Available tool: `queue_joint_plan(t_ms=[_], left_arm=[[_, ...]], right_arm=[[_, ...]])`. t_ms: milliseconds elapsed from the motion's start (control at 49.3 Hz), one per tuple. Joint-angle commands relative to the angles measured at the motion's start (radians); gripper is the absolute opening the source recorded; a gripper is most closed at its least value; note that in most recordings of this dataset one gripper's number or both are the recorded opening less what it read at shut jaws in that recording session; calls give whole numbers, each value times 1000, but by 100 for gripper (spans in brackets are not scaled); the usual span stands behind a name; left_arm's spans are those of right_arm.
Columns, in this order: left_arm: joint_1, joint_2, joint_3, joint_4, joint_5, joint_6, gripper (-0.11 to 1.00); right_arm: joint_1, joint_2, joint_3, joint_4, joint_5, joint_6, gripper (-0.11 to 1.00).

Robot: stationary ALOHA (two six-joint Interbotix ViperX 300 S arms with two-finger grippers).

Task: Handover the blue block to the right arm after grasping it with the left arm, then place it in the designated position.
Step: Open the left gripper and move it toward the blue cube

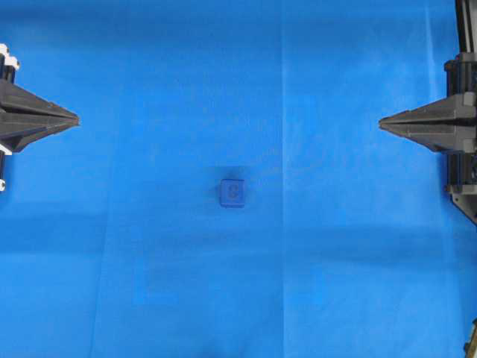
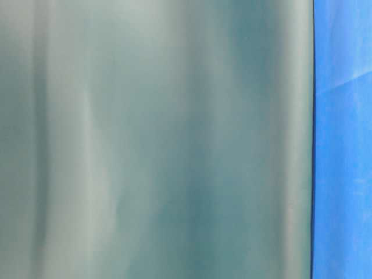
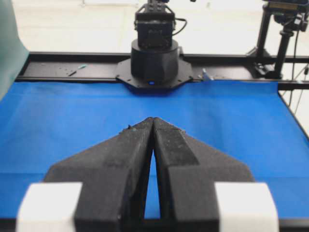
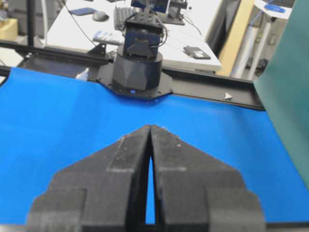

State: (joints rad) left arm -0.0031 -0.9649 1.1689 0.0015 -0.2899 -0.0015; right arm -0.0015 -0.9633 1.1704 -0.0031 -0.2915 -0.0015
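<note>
Because nothing of the task has begun, the blue cloth [image 1: 238, 298] lies bare across the table apart from one small thing, giving both arms free travel. The left arm [image 1: 33, 123] and the right arm [image 1: 428, 125] wait at opposite edges, tips pointing inward, each with its fingers pressed together and holding nothing, likely a resting pose. The blue block [image 1: 232, 193] sits flat near the middle, well apart from both, roughly midway, so either arm could seemingly reach it.

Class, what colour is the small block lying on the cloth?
Dark blue; the block shows best in the overhead view, darker than the bright blue cloth.
</note>
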Motion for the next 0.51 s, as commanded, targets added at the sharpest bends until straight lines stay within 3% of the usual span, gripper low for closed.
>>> queue_joint_plan(t_ms=[0, 487], left_arm=[[-5, 9, -9, 3, -5, -8, 0], [-6, 8, -9, 5, 32, -14, 0]], right_arm=[[-5, 12, -15, 0, -5, -9, 0], [-8, 23, -28, -3, 25, -6, -3]])
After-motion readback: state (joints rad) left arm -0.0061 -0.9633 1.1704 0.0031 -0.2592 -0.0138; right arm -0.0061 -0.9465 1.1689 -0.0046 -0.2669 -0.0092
